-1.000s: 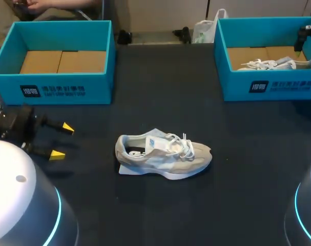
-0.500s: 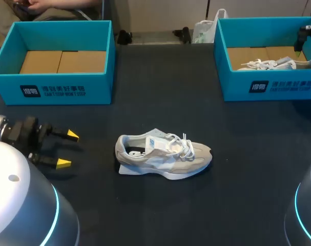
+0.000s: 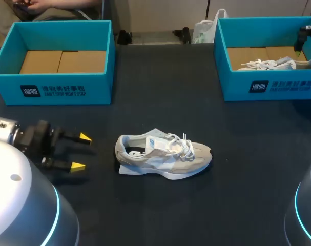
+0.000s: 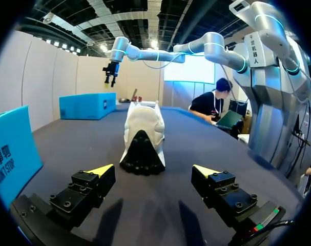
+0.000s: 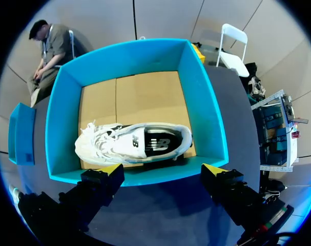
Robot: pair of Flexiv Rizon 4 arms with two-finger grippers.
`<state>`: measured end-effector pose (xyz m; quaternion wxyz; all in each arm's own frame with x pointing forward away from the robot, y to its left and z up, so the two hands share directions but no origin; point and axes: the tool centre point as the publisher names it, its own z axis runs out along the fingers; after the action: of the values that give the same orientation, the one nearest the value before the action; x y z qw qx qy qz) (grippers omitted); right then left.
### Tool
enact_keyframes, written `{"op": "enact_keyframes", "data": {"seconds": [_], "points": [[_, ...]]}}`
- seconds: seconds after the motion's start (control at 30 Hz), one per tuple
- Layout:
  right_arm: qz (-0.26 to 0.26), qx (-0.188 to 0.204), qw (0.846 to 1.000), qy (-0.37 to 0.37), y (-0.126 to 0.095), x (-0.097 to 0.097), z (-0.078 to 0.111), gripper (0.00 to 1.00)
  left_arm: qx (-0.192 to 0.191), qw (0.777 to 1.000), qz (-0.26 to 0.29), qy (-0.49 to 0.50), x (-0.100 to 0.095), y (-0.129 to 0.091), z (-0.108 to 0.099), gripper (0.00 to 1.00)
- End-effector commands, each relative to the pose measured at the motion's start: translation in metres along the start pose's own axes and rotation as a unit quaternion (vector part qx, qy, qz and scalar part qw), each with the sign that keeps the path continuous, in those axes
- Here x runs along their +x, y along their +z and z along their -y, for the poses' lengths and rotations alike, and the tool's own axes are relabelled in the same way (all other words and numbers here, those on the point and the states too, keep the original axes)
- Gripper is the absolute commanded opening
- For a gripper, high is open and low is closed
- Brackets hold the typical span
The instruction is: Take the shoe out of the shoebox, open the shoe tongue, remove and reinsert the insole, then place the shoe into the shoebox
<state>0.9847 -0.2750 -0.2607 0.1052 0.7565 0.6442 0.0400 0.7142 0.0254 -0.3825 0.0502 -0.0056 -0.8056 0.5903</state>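
Observation:
A pale grey and white shoe (image 3: pixel 163 156) lies on its sole in the middle of the dark table, toe to the right. My left gripper (image 3: pixel 82 151) is open just left of its heel, a short gap away. In the left wrist view the shoe's heel (image 4: pixel 142 130) faces the open gripper (image 4: pixel 152 169), ahead of its fingers. My right gripper (image 5: pixel 163 170) hangs open above the right blue shoebox (image 5: pixel 206 113), which holds a second white shoe (image 5: pixel 135 143) lying on its sole. Neither gripper holds anything.
A blue shoebox (image 3: pixel 53 91) with a cardboard floor stands at the back left. The right shoebox (image 3: pixel 278 86) with the other shoe (image 3: pixel 270 64) stands at the back right. A white plastic bag (image 3: pixel 205 29) lies at the table's far edge.
My left gripper has moved to the right and slightly nearer, closing on the shoe's heel. Its fingers stayed open. The shoe and the right arm have not moved.

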Motion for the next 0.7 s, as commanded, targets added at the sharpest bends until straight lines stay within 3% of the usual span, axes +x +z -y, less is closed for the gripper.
{"op": "enact_keyframes", "data": {"seconds": [0.03, 0.7], "points": [[0.000, 0.000, 1.000, 0.000, -0.0001, 0.0000, 0.0001, 1.00, -0.003, 1.000, 0.003, 0.002, 0.0003, 0.0099, 0.0014, 1.00], [0.000, 0.000, 1.000, 0.000, -0.0001, 0.0000, 0.0001, 1.00, 0.004, 1.000, 0.005, -0.006, -0.0043, 0.0171, -0.0022, 1.00]]}}
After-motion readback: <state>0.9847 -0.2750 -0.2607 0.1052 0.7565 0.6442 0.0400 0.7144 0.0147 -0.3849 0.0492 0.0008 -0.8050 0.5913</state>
